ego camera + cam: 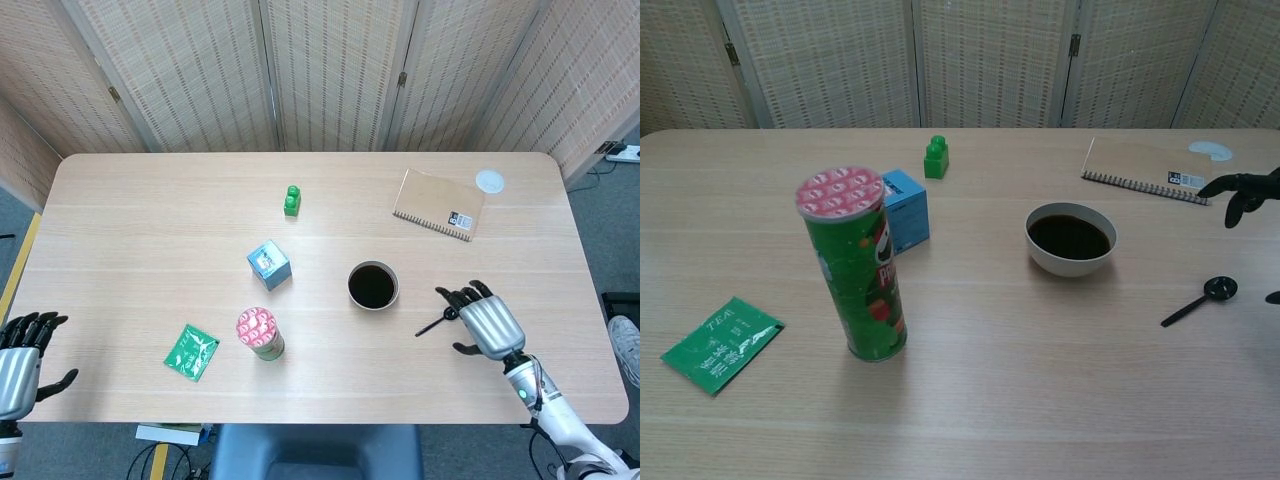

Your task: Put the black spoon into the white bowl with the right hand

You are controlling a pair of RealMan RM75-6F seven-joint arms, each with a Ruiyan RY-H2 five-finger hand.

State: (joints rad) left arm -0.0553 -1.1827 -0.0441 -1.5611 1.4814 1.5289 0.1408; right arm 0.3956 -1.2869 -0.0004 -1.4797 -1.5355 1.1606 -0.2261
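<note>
Black spoon is lying flat on the surface, just to the right of the white bowl, and it's not being held by anything yet. Right hand is being hovered over the spoon's round end with its fingers spread apart, nothing gripped. Left hand is being kept off the near-left edge, fingers loosely apart too.

What could go wrong, probably: the spoon is thin and low, so it's likely to be pushed along or flipped rather than picked up if the fingers are brought down off-centre. The bowl is filled with something dark, so a dropped spoon could cause a splash.

Hard to tell: the spoon's head is being partly covered in the head view, and only the fingertips are being shown in the chest view, so whether it's being touched can't be judged.
</note>
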